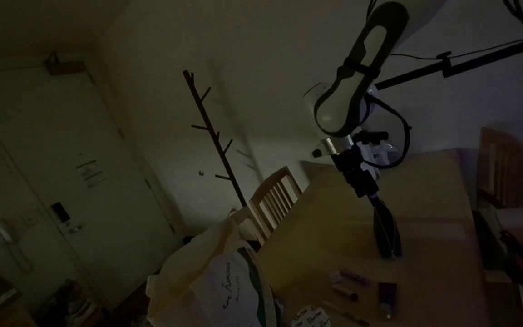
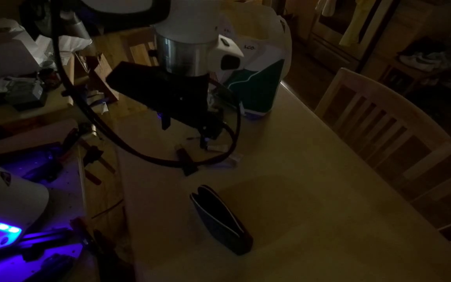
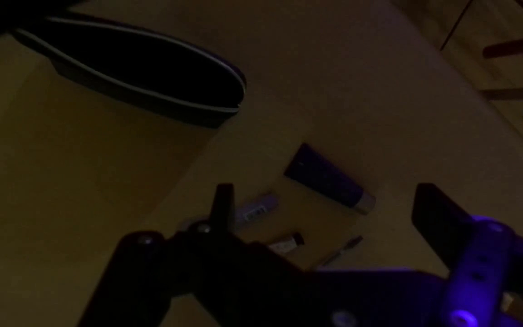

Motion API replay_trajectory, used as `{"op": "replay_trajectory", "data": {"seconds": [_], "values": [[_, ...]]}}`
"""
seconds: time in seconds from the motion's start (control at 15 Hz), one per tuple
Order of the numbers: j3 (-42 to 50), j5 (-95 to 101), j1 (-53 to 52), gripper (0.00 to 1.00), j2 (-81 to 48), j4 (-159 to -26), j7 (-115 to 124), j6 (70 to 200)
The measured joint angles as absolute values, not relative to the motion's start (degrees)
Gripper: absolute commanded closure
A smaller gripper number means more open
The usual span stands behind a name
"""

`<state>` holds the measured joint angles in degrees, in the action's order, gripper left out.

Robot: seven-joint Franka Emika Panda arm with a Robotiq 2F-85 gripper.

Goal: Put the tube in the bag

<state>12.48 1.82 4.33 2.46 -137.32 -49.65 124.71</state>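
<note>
A dark tube (image 3: pixel 323 175) with a pale cap lies flat on the table; it also shows as the dark tube (image 1: pixel 387 295) in an exterior view. Up and to its left in the wrist view is the bag (image 3: pixel 130 93), a dark pouch with its zipped mouth spread wide and a black interior. In an exterior view this bag (image 2: pixel 222 233) stands upright on the table. My gripper (image 3: pixel 325 193) hangs above the table, open, its fingers far apart with nothing held. In the wrist view the tube appears between the fingertips, but lower, on the tabletop.
Near the tube lie a purple stick (image 3: pixel 256 211), a small dark-capped vial (image 3: pixel 286 244) and a thin brush (image 3: pixel 341 250). A large paper carrier bag (image 1: pixel 239 290) stands at the table's end. Wooden chairs (image 2: pixel 390 121) line the side. Light is dim.
</note>
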Motion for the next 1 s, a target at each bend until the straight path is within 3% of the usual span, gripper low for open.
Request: {"op": "replay_trajectory", "data": {"seconds": [0.67, 1.0], "values": [[7.3, 2.5, 4.3, 0.00, -5.2, -136.6, -62.8, 125.2], [5.4, 10.0, 4.2, 0.00, -6.5, -138.0, -67.2, 132.5]]}}
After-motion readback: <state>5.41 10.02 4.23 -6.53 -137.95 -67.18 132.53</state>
